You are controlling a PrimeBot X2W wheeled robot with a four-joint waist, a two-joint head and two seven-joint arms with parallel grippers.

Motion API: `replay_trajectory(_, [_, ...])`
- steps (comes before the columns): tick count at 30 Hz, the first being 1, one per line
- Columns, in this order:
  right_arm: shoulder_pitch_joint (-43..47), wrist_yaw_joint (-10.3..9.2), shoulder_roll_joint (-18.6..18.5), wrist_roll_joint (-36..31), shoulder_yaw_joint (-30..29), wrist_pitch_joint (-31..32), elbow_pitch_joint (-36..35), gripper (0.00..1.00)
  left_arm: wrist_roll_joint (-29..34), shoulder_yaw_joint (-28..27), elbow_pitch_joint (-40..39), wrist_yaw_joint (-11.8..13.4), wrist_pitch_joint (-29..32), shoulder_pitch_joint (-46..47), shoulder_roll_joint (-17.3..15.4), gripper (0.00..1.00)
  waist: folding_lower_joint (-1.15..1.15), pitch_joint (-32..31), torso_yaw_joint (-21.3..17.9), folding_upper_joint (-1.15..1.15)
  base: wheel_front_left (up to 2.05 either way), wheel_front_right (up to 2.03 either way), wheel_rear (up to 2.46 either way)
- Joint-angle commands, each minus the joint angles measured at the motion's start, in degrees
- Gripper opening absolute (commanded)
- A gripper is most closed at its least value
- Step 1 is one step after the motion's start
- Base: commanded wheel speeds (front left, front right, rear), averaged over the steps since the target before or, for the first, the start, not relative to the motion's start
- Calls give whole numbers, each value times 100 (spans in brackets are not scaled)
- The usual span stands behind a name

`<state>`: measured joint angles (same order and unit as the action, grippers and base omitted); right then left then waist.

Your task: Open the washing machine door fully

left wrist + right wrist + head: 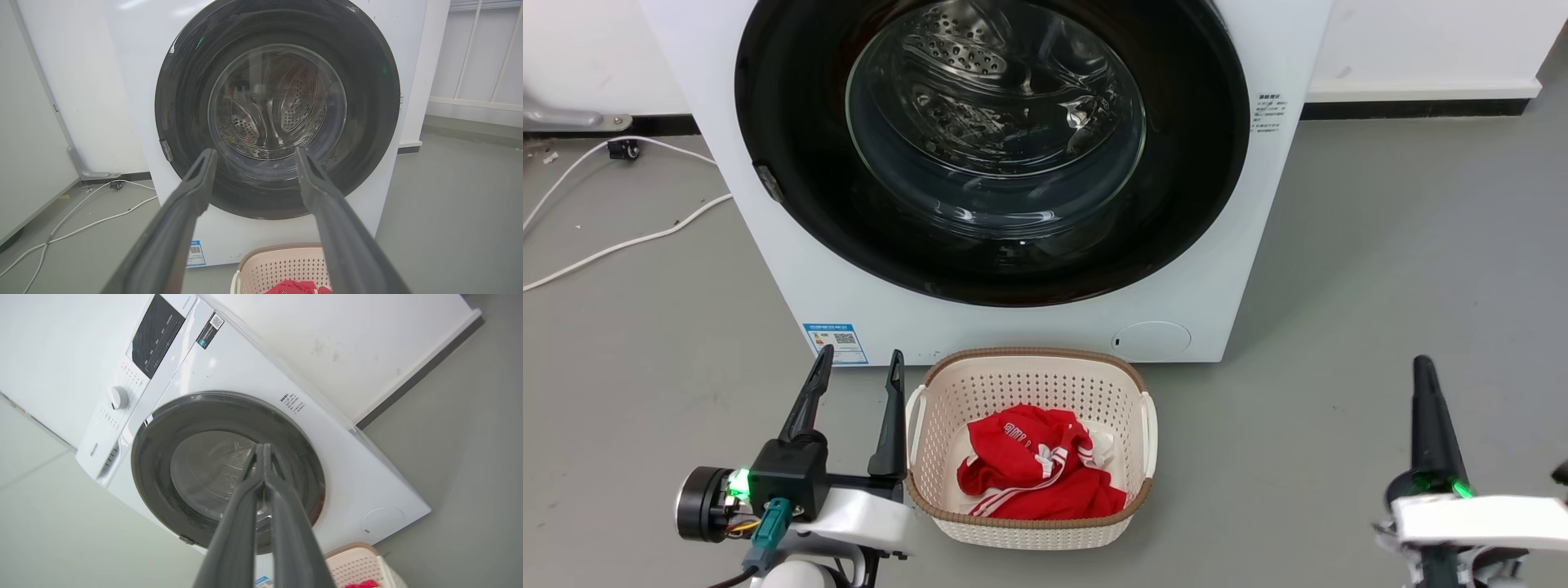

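Black door [992, 139] flush; basket [1029, 356] below.

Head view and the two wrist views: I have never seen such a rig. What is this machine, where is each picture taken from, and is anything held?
A wheeled two-armed robot faces a white front-loading washing machine. The head view looks down from its head; each wrist view looks along that arm's two long dark fingers. The left gripper is open, the right gripper shut; both hold nothing. The large round black-rimmed glass door looks closed. On the grey floor stands a cream perforated plastic basket with a red garment inside.
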<state>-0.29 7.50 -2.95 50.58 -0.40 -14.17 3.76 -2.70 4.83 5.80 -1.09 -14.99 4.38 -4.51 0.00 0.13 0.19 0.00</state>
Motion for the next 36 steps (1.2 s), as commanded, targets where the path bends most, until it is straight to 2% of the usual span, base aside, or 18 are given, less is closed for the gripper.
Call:
replay_trajectory(1, [-81, -2, 16, 595, 31, -33, 21, 0, 21, -22, -15, -14, -28, -15, 15, 100, 0, 7, -10, 0, 0, 0, 0])
replay_trajectory(4, [-287, -1, 11, 2366, 22, -29, 47, 0, 33, -60, -30, -1, -28, -8, 23, 100, 0, 49, -46, 0, 0, 0, 0])
replay_trajectory(6, [-496, -1, 12, 3214, 2, 106, 46, 0, 41, -96, -55, 16, -28, 34, 24, 100, 0, 108, -81, 0, 0, 0, 0])
replay_trajectory(8, [-751, -1, 9, 3722, -82, 277, 108, 0, 47, -123, -79, 33, -28, 79, 26, 100, 0, 168, -119, 0, 0, 0, 0])
replay_trajectory(12, [-1452, -1, -187, 4167, -259, 615, 568, 0, 54, -168, -113, 40, -27, 168, 33, 100, 0, 323, -160, 0, 0, 0, 0])
replay_trajectory(21, [-3604, -1, -882, 4501, -84, 1413, 2047, 0, 117, -150, -190, 12, -23, 427, 45, 100, 0, 804, -190, 0, 0, 0, 0])
replay_trajectory(29, [-5512, -1, -1531, 4021, 601, 2211, 3373, 0, 158, -68, -253, -2, -23, 734, 65, 100, 0, 1275, -102, 0, 0, 0, 0])
replay_trajectory(32, [-6157, -1, -1651, 3791, 872, 2547, 3773, 0, 160, -44, -302, 5, -23, 868, 73, 100, 0, 1502, -82, 0, 0, 0, 0])
replay_trajectory(36, [-6868, -1, -1623, 3649, 1195, 3156, 4238, 0, 169, -10, -347, 6, -23, 1022, 84, 100, 0, 1716, -55, 0, 0, 0, 0])
